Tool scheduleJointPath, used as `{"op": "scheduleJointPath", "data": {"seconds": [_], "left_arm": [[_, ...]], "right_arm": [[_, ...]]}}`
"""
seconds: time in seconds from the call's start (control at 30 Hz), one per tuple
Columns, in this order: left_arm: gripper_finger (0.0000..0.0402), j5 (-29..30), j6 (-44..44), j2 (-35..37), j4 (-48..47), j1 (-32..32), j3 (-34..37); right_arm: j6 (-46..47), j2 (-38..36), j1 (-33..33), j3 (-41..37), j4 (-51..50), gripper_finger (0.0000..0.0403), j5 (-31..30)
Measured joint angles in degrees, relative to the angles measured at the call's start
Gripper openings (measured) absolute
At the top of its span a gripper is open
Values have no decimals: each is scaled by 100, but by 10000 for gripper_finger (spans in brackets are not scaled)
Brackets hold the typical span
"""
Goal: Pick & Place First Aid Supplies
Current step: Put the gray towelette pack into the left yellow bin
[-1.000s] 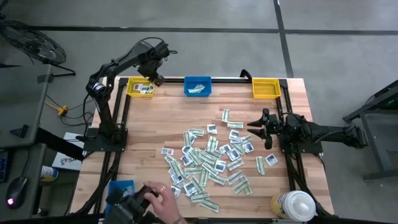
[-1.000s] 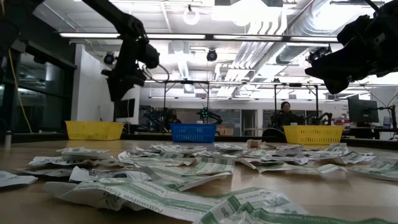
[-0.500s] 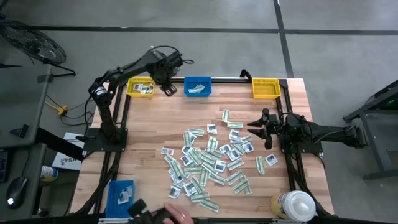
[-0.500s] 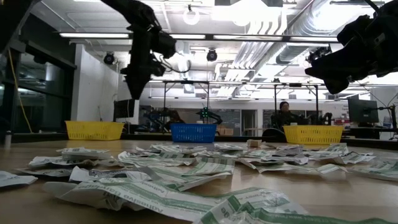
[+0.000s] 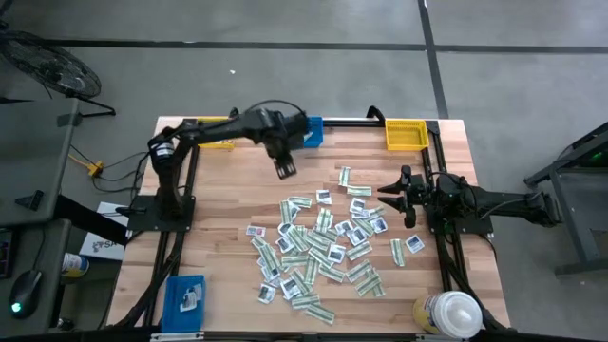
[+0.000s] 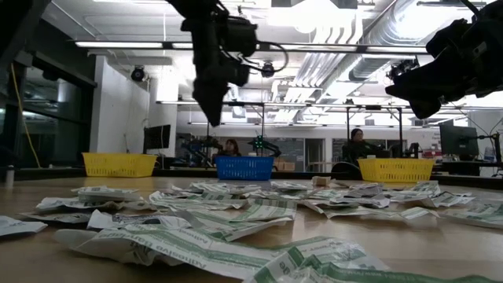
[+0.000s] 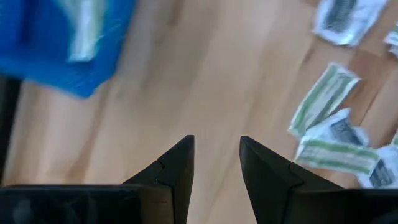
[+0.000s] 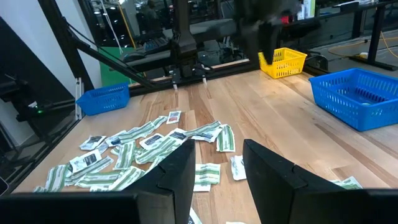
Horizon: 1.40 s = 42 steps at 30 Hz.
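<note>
High view shows the first aid supplies (image 5: 318, 245), dozens of small flat paper packets, squarish white ones with dark marks and narrow pale green-and-white strips, scattered in a loose heap over the middle of the pale wooden table (image 5: 228, 190). The left gripper (image 5: 284, 168) hangs above bare wood between the back edge and the heap, with the nearest packets a little way off toward the table's front and right; in the left wrist view a green-and-white strip (image 7: 323, 96) and a few white packets lie well beyond the fingertips, none between them. The right gripper (image 5: 388, 197) waits near the table's right side, just beside the outer packets of the heap, pointing toward them; the right wrist view looks across the packets (image 8: 149, 146) spread ahead of its fingers (image 8: 171, 171). Along the back edge stand a small blue plastic bin (image 5: 313, 131) holding a packet or two, partly behind the left arm, and a small yellow plastic bin (image 5: 406, 134) to its right; another yellow bin (image 5: 217, 144) is mostly hidden under the left arm. A second blue bin (image 5: 185, 293) with a white packet sits at the front left corner, and a large white-capped bottle (image 5: 448, 313) at the front right. Both grippers have their jaws parted with a clear gap, and neither holds or touches anything.
</note>
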State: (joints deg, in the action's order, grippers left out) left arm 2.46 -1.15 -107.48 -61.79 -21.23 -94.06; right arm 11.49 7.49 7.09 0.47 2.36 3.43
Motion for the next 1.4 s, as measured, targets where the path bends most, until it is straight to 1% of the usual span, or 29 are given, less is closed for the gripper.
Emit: {"op": "scheduleJointPath", "data": {"seconds": [0.27, 0.4, 0.63, 0.7, 0.9, 1.1, 1.3, 1.4], "left_arm": [[127, -109, 39, -538, 471, 452, 7], [127, -341, 199, -784, 730, 586, 7], [127, -467, 547, -1104, 1191, 773, 9], [127, -489, 651, -1209, 1337, 790, 9], [127, -808, 902, -1463, 1498, 827, -151], [127, -864, 1270, -1667, 1606, 815, -398], [127, -1402, 1744, -1818, 1880, 810, -424], [127, -1240, 1795, -1818, 1883, 812, -424]], "right_arm": [[0, 0, -1, 2, 1, 129, -1], [0, 0, -1, 1, -1, 129, 1], [0, 0, -2, 0, -1, 129, -1], [0, 0, 0, 1, -1, 129, 0], [0, 0, -2, 2, 1, 129, 1], [0, 0, -1, 1, 0, 129, 0], [0, 0, -2, 2, -1, 129, 1], [0, 0, 0, 0, -1, 129, 1]]}}
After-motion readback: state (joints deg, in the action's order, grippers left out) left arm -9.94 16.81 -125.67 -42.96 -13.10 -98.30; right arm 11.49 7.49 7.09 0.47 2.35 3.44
